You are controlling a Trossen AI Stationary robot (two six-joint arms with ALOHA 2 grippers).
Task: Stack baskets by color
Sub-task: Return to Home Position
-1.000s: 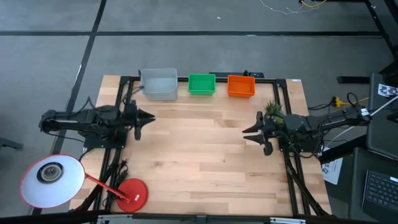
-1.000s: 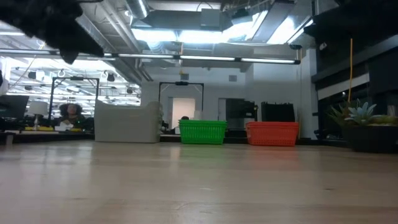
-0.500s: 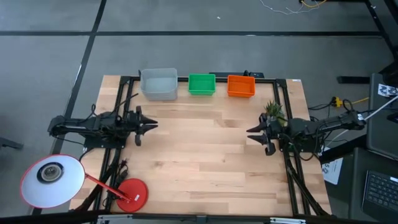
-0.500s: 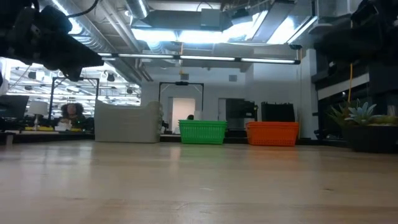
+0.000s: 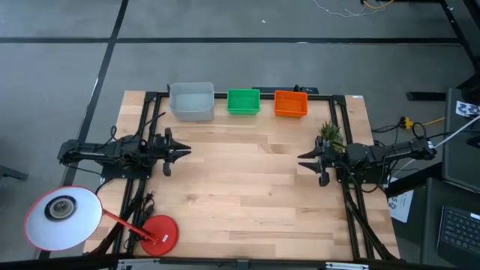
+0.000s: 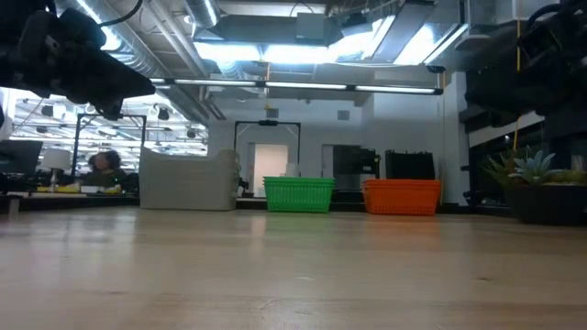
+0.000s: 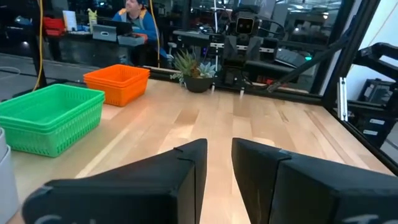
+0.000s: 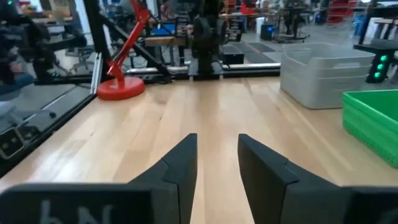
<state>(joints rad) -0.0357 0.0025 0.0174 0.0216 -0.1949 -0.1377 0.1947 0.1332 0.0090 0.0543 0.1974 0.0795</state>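
Observation:
Three piles of baskets stand in a row along the table's far edge: light grey (image 5: 191,100), green (image 5: 244,101) and orange (image 5: 291,103). Each rests by its bottom on the wood. How many baskets each pile holds I cannot tell. The low view shows the same grey (image 6: 188,181), green (image 6: 299,194) and orange (image 6: 402,196) row. My left gripper (image 5: 186,149) hangs open at the table's left side, pointing level toward the right, with nothing between its fingers (image 7: 189,168). My right gripper (image 5: 301,159) hangs open at the right side and faces it, also with nothing between its fingers.
A small potted plant (image 5: 330,133) stands just beyond my right gripper, near the right edge. A red lamp base (image 5: 159,231) sits at the near left corner, its white head (image 5: 61,217) off the table. Bare wood (image 5: 240,180) lies between the two grippers.
Both arms have sunk toward the table. In the low view they have come down into the top corners. My left gripper has also levelled out from a tipped pose. The baskets have stayed where they were.

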